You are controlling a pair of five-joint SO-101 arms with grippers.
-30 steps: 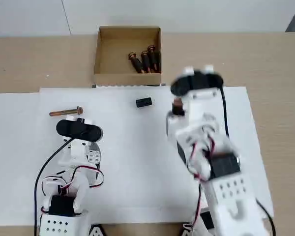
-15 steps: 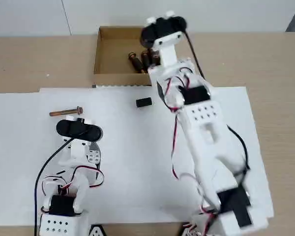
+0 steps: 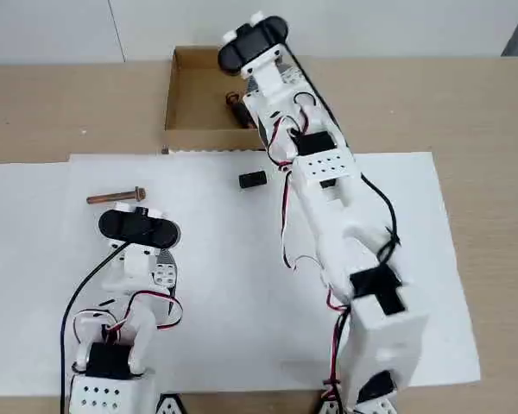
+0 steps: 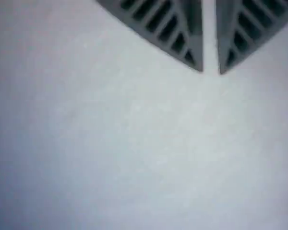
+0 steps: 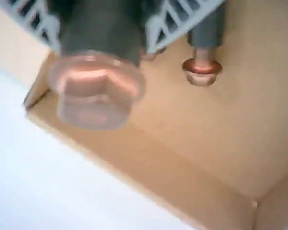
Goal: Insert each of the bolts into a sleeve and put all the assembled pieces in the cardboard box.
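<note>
The right arm (image 3: 324,168) stretches over the cardboard box (image 3: 183,129), its jaws clamped on an assembled bolt-and-sleeve (image 5: 97,84) held above the box floor, near another finished piece (image 5: 201,62). The left arm's jaws, all but closed on nothing above the white paper (image 4: 110,143), are the nearer pair to the loose bolt (image 3: 116,197). This bolt lies crosswise just beyond them, and the loose sleeve (image 3: 253,179) lies just beside the right arm.

A wooden table (image 3: 483,103) carries a white paper sheet (image 3: 233,285) and the cardboard box (image 3: 198,97).

Cardboard box (image 3: 198,95) matt; bolt (image 5: 93,91) shiny coppery metal; sleeve (image 5: 100,28) dark, matt; paper (image 3: 224,285) smooth.
</note>
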